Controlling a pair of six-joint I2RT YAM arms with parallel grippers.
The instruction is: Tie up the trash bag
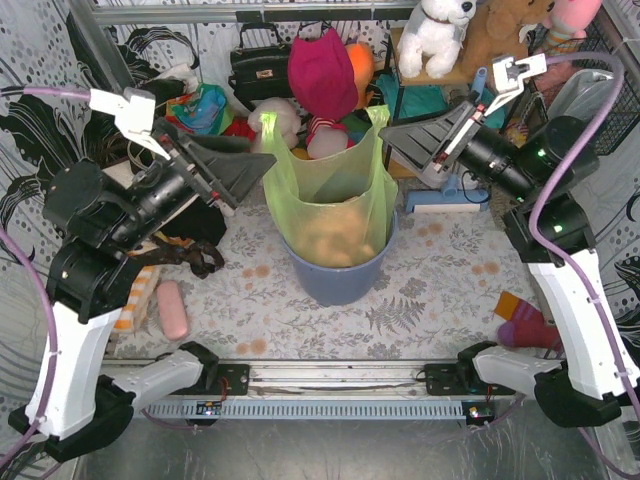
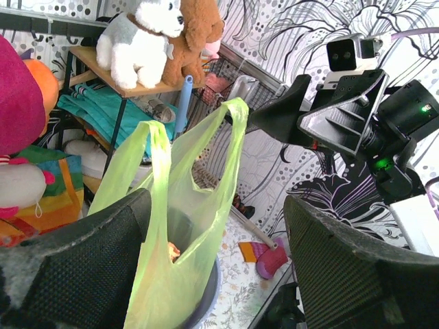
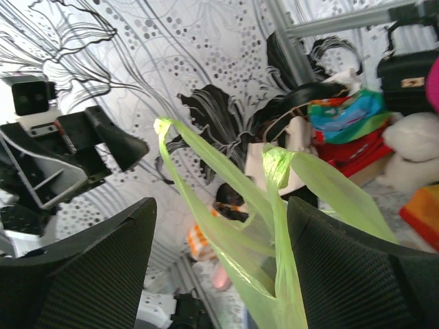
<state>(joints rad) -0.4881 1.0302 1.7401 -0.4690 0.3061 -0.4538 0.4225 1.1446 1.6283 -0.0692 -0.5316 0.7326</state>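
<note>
Floral-patterned desk [image 1: 440, 260] carries a round blue-grey bin [image 1: 335, 285], and the light-green trash bag [image 1: 325, 200] sits inside it with its two handles standing upright. My left hand [image 1: 240, 175] and right hand [image 1: 405, 140] flank those handles, both with fingers spread, pinching nothing.

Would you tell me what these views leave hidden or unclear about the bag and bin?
Bag bottom: top view, hidden inside bin.
Bag contents: top view, blurred through the plastic.
Bin: left wrist view, mostly behind bag and left finger.
Bag body: right wrist view, cut off by bottom edge.
</note>
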